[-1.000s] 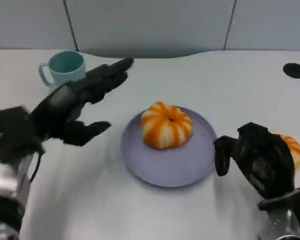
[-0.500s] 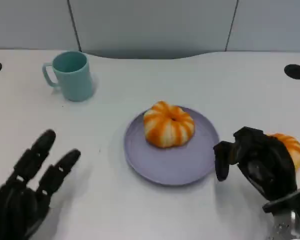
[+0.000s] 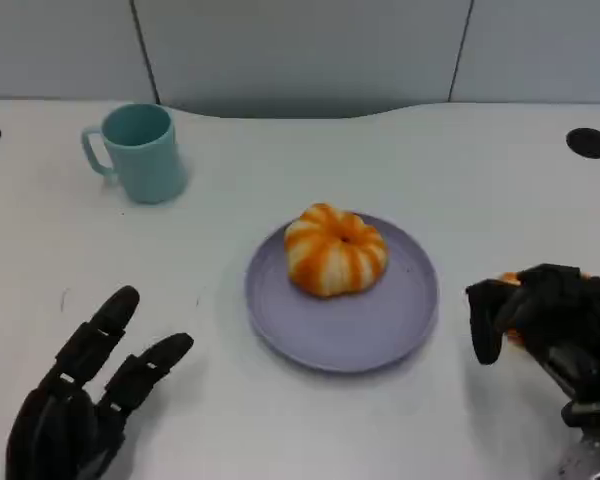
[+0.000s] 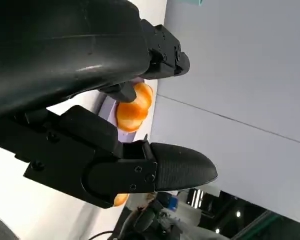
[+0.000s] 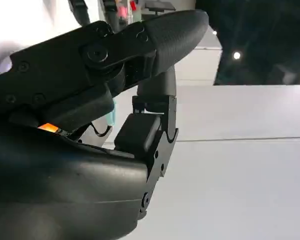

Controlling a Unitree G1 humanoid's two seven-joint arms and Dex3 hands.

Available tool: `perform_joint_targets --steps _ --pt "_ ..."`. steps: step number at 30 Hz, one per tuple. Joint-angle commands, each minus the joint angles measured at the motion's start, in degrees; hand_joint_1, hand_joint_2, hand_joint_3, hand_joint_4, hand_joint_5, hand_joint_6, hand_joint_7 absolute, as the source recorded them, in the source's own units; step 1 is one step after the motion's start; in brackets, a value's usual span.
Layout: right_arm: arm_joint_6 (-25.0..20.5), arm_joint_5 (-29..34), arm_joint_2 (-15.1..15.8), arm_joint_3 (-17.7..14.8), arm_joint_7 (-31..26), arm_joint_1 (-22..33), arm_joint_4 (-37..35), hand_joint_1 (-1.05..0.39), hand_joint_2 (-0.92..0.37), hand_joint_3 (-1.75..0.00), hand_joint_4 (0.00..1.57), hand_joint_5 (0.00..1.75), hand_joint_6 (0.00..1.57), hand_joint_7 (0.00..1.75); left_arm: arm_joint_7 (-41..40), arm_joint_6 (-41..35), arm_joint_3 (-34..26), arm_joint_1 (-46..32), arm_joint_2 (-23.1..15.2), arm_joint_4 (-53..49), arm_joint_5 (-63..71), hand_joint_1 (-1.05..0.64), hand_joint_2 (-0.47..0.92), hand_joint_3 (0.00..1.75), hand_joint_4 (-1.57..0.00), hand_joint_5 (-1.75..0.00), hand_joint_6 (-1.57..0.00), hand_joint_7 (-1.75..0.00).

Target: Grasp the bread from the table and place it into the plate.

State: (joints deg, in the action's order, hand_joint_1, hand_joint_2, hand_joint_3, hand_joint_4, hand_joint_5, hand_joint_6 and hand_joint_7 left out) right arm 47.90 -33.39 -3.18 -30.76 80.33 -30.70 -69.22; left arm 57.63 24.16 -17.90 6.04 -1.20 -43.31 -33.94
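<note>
An orange-and-white striped bread [image 3: 335,250] lies on the lavender plate [image 3: 340,335] at the middle of the table. A second orange bread [image 3: 510,282] sits to the right of the plate, mostly covered by my right hand [image 3: 555,320], whose curled fingers hover over it; only slivers of orange show. The right wrist view shows a speck of the bread [image 5: 47,127] on the plate past the fingers. My left hand [image 3: 90,405] hovers at the lower left with fingers spread and nothing in it. The left wrist view shows the bread on the plate [image 4: 135,105] past the fingers.
A teal mug [image 3: 140,150] stands at the back left, well away from both hands. Two black round holes [image 3: 590,142] mark the table's far corners. Bare white tabletop lies between my left hand and the plate.
My left hand has drawn back from beside the mug to the lower left corner. My right hand has shifted over the second bread, which showed beside it before.
</note>
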Motion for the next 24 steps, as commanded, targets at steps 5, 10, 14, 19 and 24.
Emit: perform_joint_targets --steps 5,10,14,19,24 --pt "0.34 0.72 0.77 -0.32 -0.48 -0.30 -0.33 -0.60 -0.92 -0.10 0.91 1.75 1.07 0.82 -0.75 1.39 -1.07 -0.16 0.10 -0.09 1.19 -1.05 0.92 0.56 -0.39 -0.62 -0.30 -0.04" --pt "-1.72 0.31 0.54 -0.30 0.18 0.08 -0.11 -0.54 -0.92 -0.08 0.91 1.75 0.91 1.23 0.59 1.84 -1.74 0.37 0.09 -1.31 0.73 -1.04 0.92 0.57 -0.46 -0.63 -0.32 -0.04" --pt "-1.12 2.25 1.50 0.53 -2.37 0.55 -0.35 -0.55 -0.92 -0.07 0.92 1.75 0.93 1.26 1.54 0.76 -2.15 0.45 0.70 -1.40 0.14 -1.02 0.92 0.55 -0.52 -0.62 -0.34 -0.04" --pt "-0.61 1.98 1.32 0.48 -1.79 1.60 0.74 -0.51 -0.92 -0.07 0.91 1.75 0.88 1.35 0.36 2.25 -1.90 -0.80 1.73 0.04 1.19 -1.02 0.92 0.55 -0.56 -0.60 -0.37 -0.04" --pt "-1.61 1.59 1.81 0.16 -0.83 1.60 0.87 -0.51 -0.92 -0.06 0.89 1.74 0.92 1.18 -0.54 3.06 -2.18 -0.74 2.02 0.02 1.49 -1.02 0.92 0.55 -0.60 -0.64 -0.40 -0.04"
